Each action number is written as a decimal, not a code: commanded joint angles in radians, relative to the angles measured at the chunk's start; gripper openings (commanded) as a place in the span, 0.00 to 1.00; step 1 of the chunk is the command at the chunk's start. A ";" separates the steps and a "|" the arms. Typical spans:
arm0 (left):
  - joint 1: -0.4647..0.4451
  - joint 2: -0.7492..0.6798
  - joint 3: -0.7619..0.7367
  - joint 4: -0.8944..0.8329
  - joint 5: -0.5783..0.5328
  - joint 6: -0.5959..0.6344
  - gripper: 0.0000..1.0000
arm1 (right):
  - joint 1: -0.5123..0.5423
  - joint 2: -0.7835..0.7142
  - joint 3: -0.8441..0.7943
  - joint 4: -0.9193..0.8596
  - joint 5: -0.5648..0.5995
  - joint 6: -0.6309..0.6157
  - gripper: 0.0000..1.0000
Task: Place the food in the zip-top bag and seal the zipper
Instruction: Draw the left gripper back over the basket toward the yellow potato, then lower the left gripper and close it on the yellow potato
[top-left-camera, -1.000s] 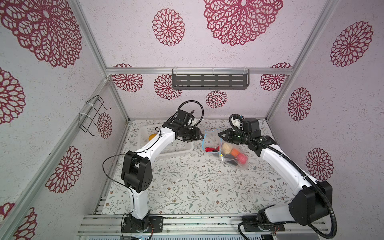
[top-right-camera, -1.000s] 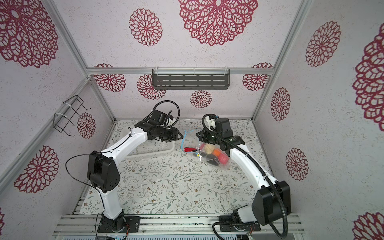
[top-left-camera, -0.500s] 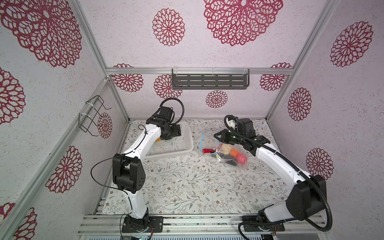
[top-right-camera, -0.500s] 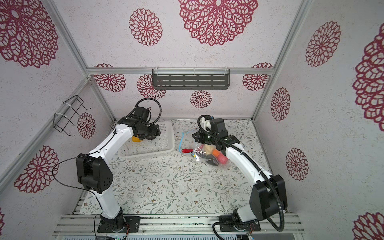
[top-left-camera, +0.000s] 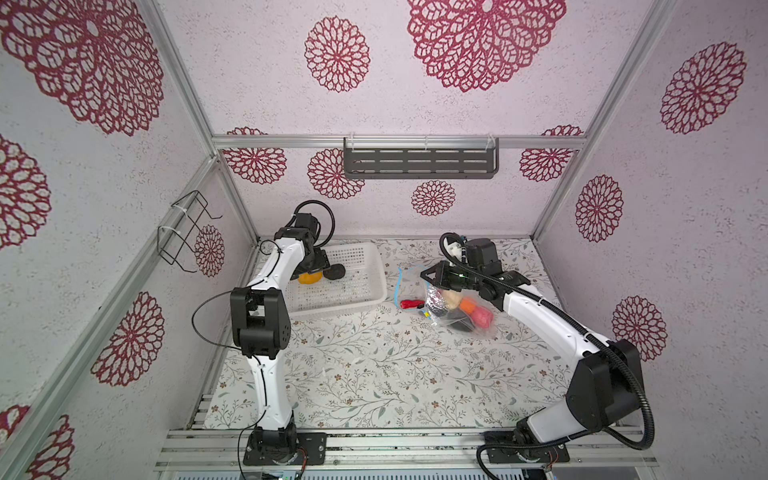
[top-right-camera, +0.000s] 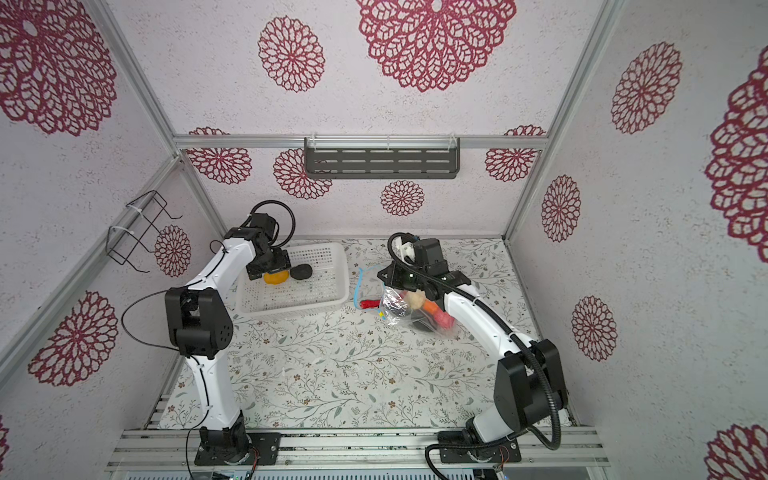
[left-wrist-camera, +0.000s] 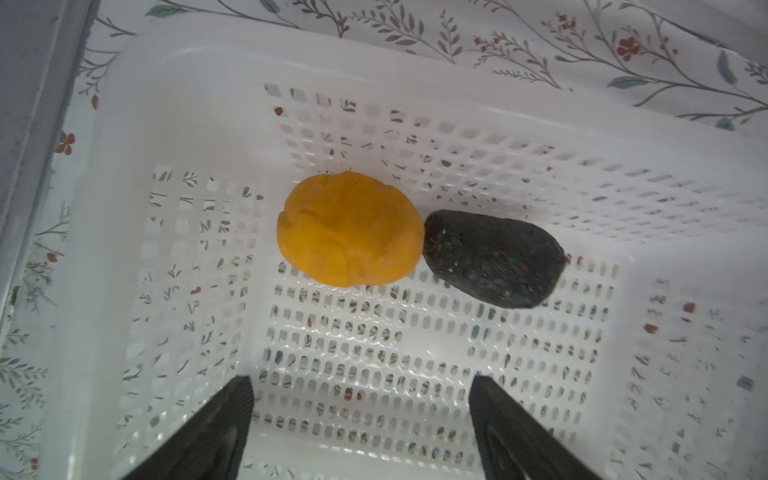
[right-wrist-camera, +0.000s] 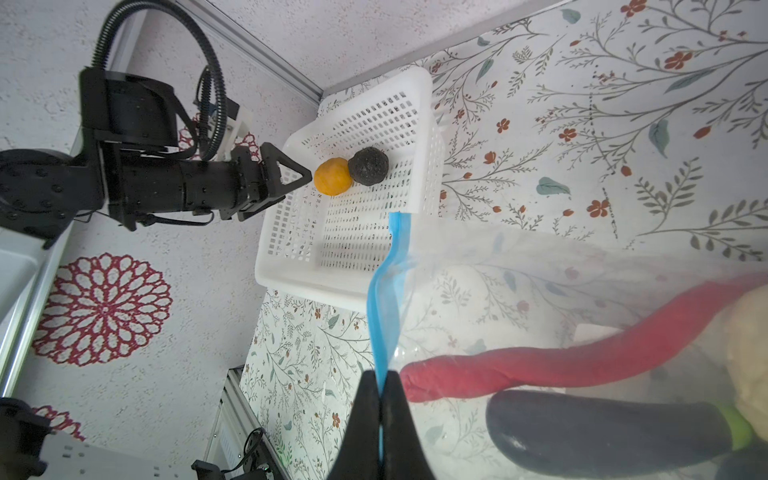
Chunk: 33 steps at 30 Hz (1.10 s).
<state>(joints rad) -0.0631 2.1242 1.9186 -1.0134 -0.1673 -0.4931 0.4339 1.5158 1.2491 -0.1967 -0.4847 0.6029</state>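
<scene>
Jaws of our left gripper stand spread, empty, above the white basket, where the yellow-orange potato touches a black lump. Our right gripper (clenched tight) pinches the blue zipper of the zip-top bag, which rests on the table just beside the basket; inside we see the red chilli.

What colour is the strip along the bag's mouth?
Light blue strip, clearest in the right wrist view.

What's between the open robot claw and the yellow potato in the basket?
Only the bare floor of the white basket. The left wrist view shows it between the open left gripper and the yellow potato.
</scene>
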 joint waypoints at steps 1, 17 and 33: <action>0.019 0.031 0.051 -0.014 -0.010 -0.010 0.86 | 0.004 0.000 0.003 0.038 -0.022 0.008 0.00; 0.048 0.177 0.168 -0.016 0.040 0.010 0.96 | 0.019 0.007 0.004 0.037 -0.017 0.014 0.00; 0.066 0.255 0.200 -0.009 0.055 0.014 0.97 | 0.025 0.017 0.012 0.026 -0.015 0.016 0.00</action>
<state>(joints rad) -0.0055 2.3615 2.0949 -1.0325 -0.1299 -0.4969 0.4534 1.5318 1.2491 -0.1875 -0.4942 0.6041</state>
